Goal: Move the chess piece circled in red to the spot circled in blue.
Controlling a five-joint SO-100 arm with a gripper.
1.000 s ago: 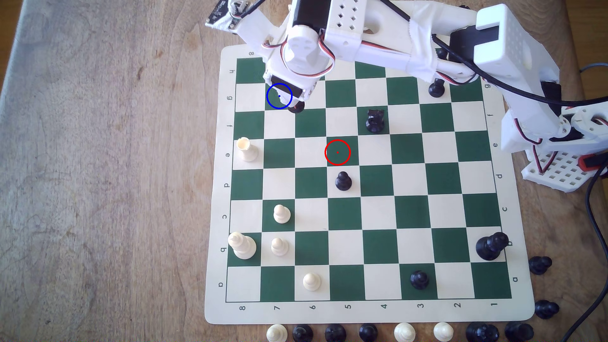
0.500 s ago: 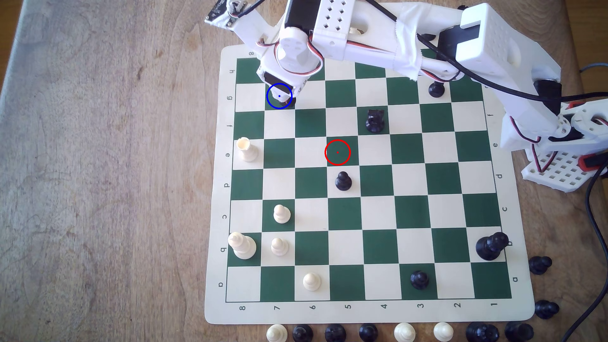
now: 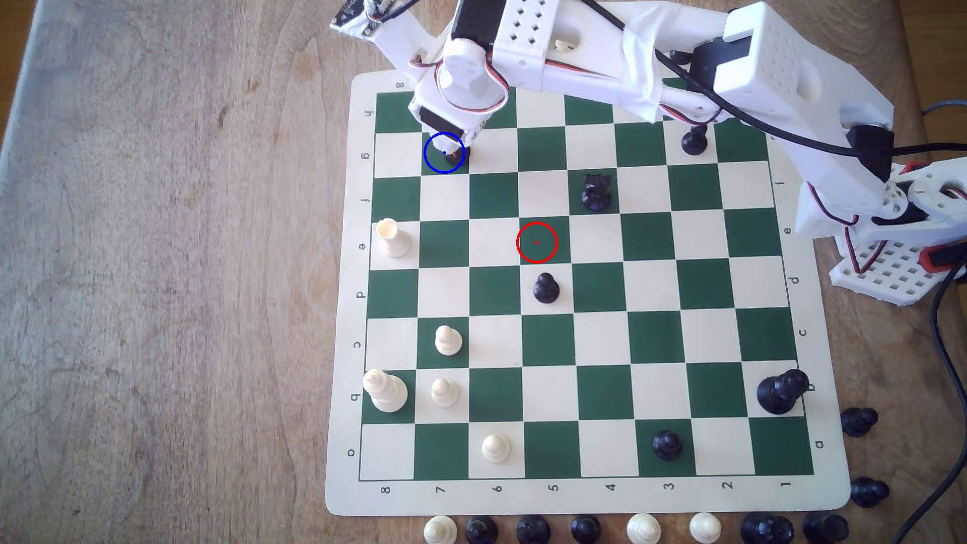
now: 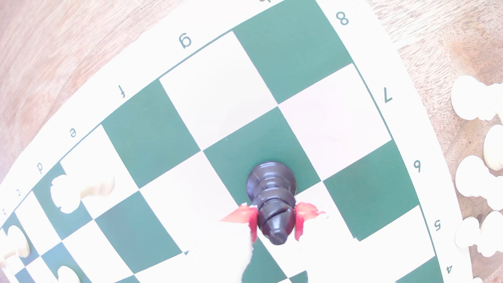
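Ext view, L to R. Wooden table (image 3: 157,261) is taking up the ext view's left. Chessboard mat (image 3: 343,293) is lying right of it, files lettered a–h down its left border.

White rook (image 3: 392,238) is standing on e8, white king (image 3: 385,391) on b8. White pawns: c7 (image 3: 448,340), b7 (image 3: 444,393), a6 (image 3: 495,448).

The spot (image 3: 437,165), blue-ringed dark green sq at g7, is sitting under the gripper (image 3: 456,148). The chess piece (image 3: 462,155), black bishop, is peeking out at the ring's right edge, mostly hidden by the wrist in this view.

Wrist view: the bishop (image 4: 273,194) is sitting w/ its base on the g7 green sq, toward the corner nearest the 6 file; base looks to be touching the board, though can't be certain. Gripper (image 4: 276,221) jaws are closed narrow around the upper body/tip, red pads (image 4: 299,217) pressing on both sides — gripping it.

Ext view cont.: red-ringed sq (image 3: 537,242) at e5 is lying bare. Black pawn (image 3: 546,288) is standing on d5, just below it. Black knight (image 3: 596,192) on f4. Black pawn (image 3: 666,445) on a3, another (image 3: 694,141) on g2, partly under the arm (image 3: 602,73). Black queen-like piece (image 3: 782,391) on b1.

Captured pieces (image 3: 643,528) are lining the bottom edge off the mat; more black ones (image 3: 858,421) at the ext view's right.
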